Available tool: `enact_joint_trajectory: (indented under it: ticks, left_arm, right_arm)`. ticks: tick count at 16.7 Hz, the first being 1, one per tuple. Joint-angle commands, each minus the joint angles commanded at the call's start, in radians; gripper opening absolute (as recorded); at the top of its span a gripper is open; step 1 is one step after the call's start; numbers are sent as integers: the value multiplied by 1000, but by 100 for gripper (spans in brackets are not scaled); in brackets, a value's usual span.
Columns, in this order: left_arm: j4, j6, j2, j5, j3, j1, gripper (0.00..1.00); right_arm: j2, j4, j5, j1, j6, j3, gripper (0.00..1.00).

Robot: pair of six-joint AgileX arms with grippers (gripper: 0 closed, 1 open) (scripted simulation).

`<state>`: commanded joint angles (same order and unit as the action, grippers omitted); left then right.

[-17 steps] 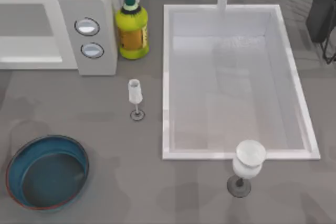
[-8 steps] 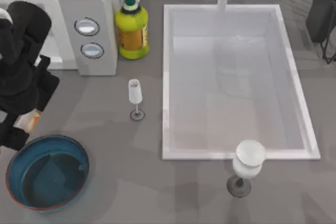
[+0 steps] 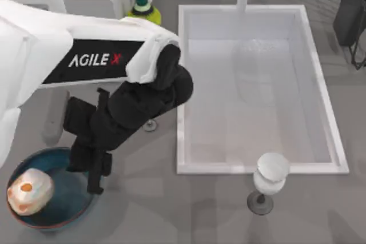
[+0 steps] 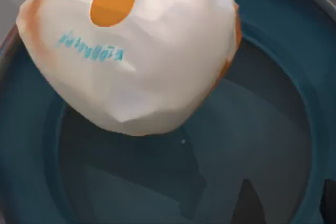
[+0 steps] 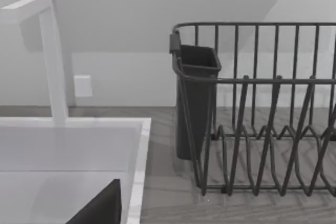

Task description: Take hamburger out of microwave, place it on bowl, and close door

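The left jaws (image 3: 94, 178) hang over the bowl's (image 3: 80, 201) right rim, whether apart or together I cannot tell; the hamburger (image 3: 30, 191) lies in the bowl against its left wall; bare desk (image 3: 154, 210) stretches right toward the sink (image 3: 180, 112).

Glossy teal bowl (image 3: 80, 171), crinkled paper-wrapped hamburger (image 3: 30, 191)

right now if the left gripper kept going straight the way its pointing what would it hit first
Most likely the bowl. The left gripper points down over the bowl's right part, and the left wrist view looks into its teal floor, with the hamburger lying off to one side. Depth is unclear.
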<state>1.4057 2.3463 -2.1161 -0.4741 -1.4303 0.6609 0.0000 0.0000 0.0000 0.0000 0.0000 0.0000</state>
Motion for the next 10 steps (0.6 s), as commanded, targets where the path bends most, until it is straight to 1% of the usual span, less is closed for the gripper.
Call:
enact_joint_trajectory:
  ticks: [2,5,8,10]
  left_arm:
    - [109,166,-95,-51,-58,86,0]
    - [233,354,-209,-106,-119,185,0]
    - [297,446,-273,-133,-144,236,0]
    - [305,457,-281,-136,-147,242,0]
  right_arm:
    - [0,0,0,0,0,0,100]
    - [0,0,0,0,0,0,100]
    - [0,0,0,0,0,0,100]
    - [0,0,0,0,0,0,100]
